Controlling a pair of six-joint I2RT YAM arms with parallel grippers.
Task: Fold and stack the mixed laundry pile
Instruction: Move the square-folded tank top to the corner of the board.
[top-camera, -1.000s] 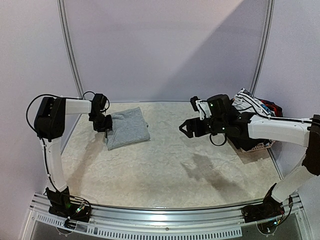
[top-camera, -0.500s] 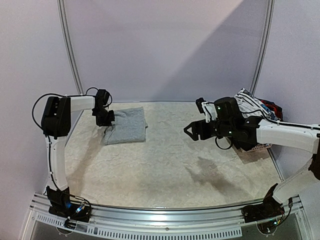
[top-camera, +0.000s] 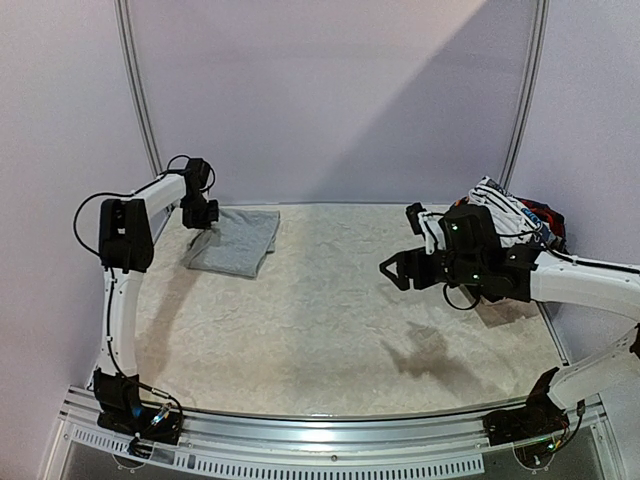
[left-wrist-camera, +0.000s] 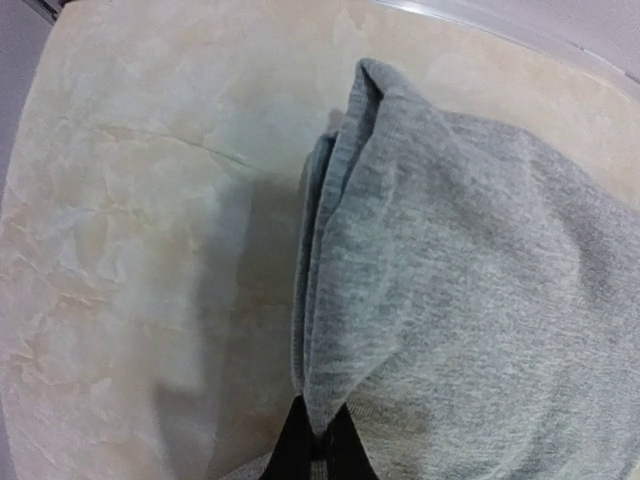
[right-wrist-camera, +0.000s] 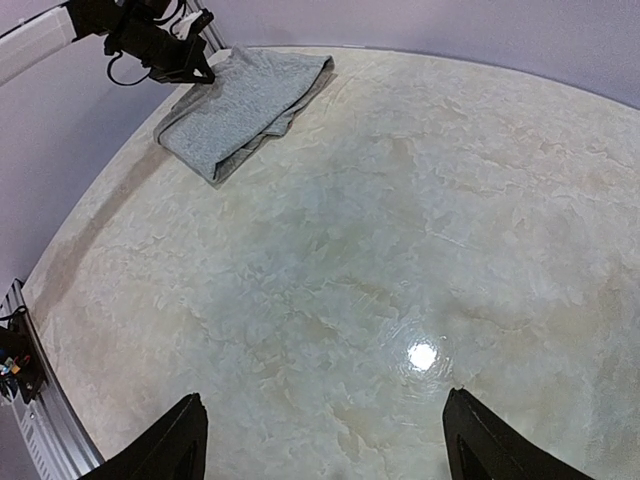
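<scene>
The left pincer (left-wrist-camera: 315, 450) was clamped on the edge of a folded grey garment (top-camera: 235, 245) lying at the far left of the desk (top-camera: 330, 330). The right pincer (top-camera: 393, 270) hung open and empty above the desk. One piece looked folded; the laundry pile (top-camera: 512, 215) sat heaped at far right, yet to be done.

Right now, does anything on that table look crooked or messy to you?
Yes, mildly. The folded grey garment at the far left lies skewed to the edges of the table, one edge pinched in the shut left gripper, its layers splaying apart there. The laundry pile at the right is a jumbled heap.
</scene>
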